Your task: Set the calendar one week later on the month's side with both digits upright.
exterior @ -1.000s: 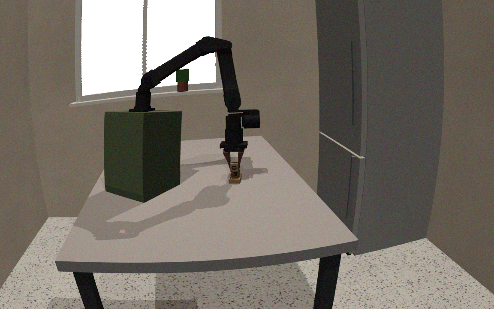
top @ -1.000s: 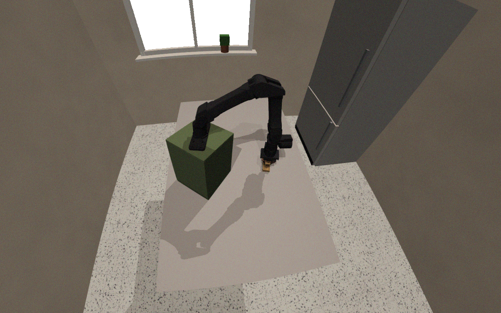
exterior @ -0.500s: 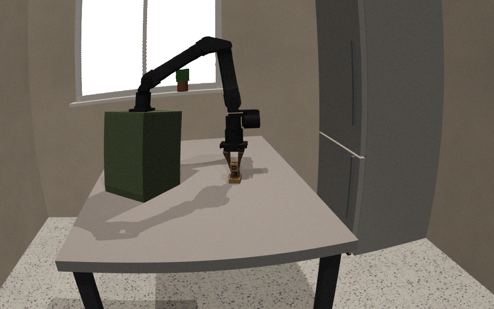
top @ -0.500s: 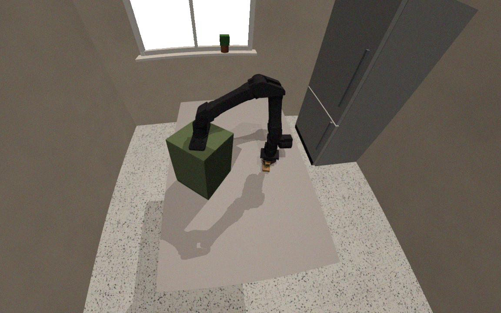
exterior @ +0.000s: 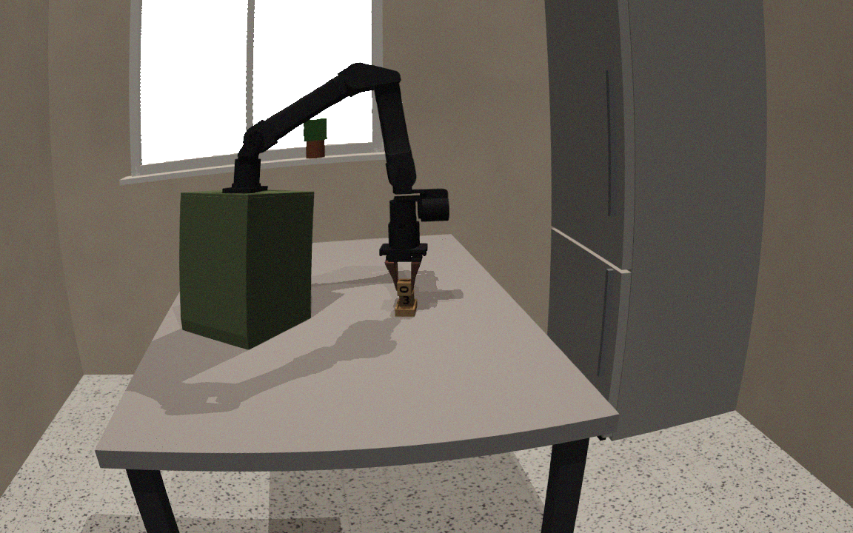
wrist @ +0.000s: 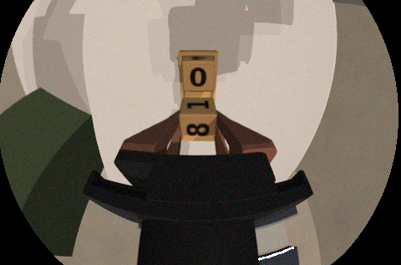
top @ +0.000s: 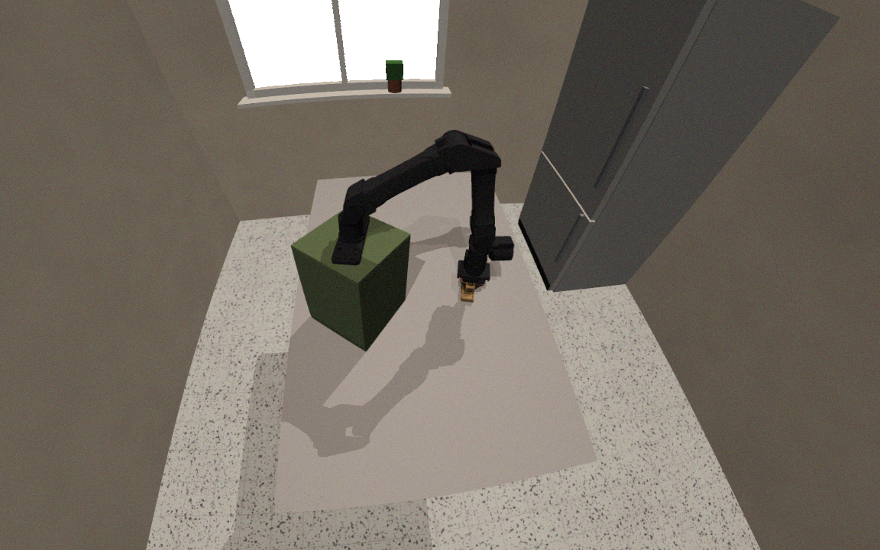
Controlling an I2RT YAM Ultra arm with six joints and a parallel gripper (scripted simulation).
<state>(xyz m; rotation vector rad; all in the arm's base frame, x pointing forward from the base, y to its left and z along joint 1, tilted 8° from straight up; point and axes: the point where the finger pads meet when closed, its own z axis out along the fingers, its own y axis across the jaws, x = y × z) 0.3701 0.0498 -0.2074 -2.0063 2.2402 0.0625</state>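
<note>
A small wooden tray (exterior: 405, 312) (wrist: 198, 52) (top: 467, 299) lies on the table, flat as far as I can tell. One wooden cube (exterior: 406, 300) (wrist: 198, 77) sits in it, with a 3 towards the exterior camera and a 0 on top. My gripper (exterior: 404, 285) (wrist: 197, 114) is shut on the other cube (exterior: 403, 289) (wrist: 198, 130). That cube is held higher than the first one and nearer than it in the exterior view. Its 0 lies sideways there; the wrist view shows a sideways 1 and 8. Its underside and the month's name are hidden.
A green block (top: 361, 301) (exterior: 247, 272) (wrist: 46, 144) carries the arm's base at the left of the table (top: 443, 424) (exterior: 363, 397). A tall grey fridge (top: 642, 170) (exterior: 694, 218) stands beyond the table's right edge. A potted plant (top: 394, 75) (exterior: 315, 138) is on the windowsill.
</note>
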